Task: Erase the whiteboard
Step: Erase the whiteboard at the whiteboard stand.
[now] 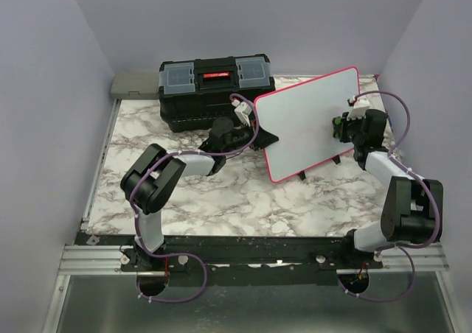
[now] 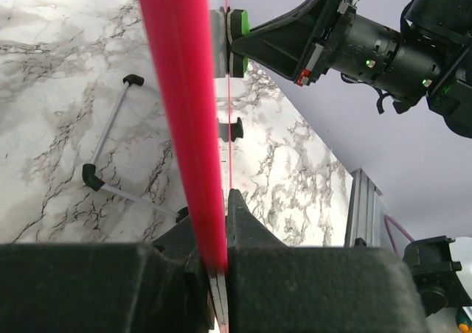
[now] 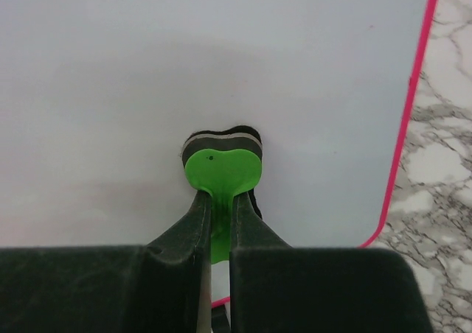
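No legible text, number or brand found. The whiteboard (image 1: 306, 123) carries no readable writing; the red strip on the toolbox (image 1: 214, 90) lid is too small to read.

The table (image 1: 221, 197) has a white marble-patterned top with grey veins. A black toolbox (image 1: 214, 90) with a red latch sits on it at the rear, left of centre. A flat grey slab (image 1: 135, 85) lies at the back left corner. The whiteboard (image 1: 306, 123) stands tilted, right of the toolbox, its small black feet (image 1: 303, 175) seemingly resting on the marble.
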You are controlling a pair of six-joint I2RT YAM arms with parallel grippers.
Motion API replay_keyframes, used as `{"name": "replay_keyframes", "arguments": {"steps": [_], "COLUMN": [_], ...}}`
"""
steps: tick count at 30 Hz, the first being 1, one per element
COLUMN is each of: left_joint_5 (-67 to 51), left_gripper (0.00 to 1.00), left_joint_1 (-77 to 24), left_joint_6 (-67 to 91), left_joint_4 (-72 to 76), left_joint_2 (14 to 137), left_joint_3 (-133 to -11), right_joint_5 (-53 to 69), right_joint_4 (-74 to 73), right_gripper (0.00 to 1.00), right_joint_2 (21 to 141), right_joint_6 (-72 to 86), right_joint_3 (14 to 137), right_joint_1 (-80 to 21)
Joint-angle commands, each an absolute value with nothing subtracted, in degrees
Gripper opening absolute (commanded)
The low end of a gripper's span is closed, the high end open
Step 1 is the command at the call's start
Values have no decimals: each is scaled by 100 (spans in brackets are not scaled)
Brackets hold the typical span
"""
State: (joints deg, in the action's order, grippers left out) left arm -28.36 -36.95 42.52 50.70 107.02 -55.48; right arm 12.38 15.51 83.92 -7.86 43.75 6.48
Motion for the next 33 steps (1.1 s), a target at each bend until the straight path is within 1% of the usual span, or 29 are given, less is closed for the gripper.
{"name": "replay_keyframes", "arguments": {"steps": [1,6,9,12,15,18,20,22,24,26,33], "left_joint_5": [-3236,-3241,-3228,-3218,-3208,-3199,-3199,-3212,-3200,-3204,-3178], "left_gripper": [0,0,0,0,0,0,0,0,0,0,0], "left_joint_1": [-3779,-3779,-3783,-3788,-3788,-3788,-3788,-3797,-3797,-3806,-3823], "left_joint_6": [4061,4061,4098,4170,4192,4184,4167,4162,4157,4166,4166], "left_joint_4": [5405,5405,5450,5534,5545,5555,5552,5550,5554,5568,5565], "left_joint_2": [10425,10457,10493,10529,10538,10521,10521,10521,10537,10539,10547], "left_joint_3": [-5669,-5669,-5673,-5670,-5648,-5612,-5588,-5573,-5564,-5559,-5572], "right_joint_5": [2617,3285,3519,3364,3254,2899,2266,1951,2108,2236,2082], "right_joint_4": [1675,1938,1915,1649,1394,1504,1493,1169,807,754,282], "right_gripper": [1,1,1,1,1,1,1,1,1,1,1], "right_joint_2": [8410,7662,7274,7146,7235,7260,7339,7446,7556,7661,8334], "right_joint_6": [-1123,-1728,-1958,-2137,-2088,-1912,-1481,-1190,-1062,-796,-779], "right_joint_3": [4197,3339,3063,3055,3215,3342,3752,4359,4922,5320,6215], "right_joint_1": [298,-569,-1080,-1622,-1849,-1920,-1922,-1923,-1923,-1933,-2240]}}
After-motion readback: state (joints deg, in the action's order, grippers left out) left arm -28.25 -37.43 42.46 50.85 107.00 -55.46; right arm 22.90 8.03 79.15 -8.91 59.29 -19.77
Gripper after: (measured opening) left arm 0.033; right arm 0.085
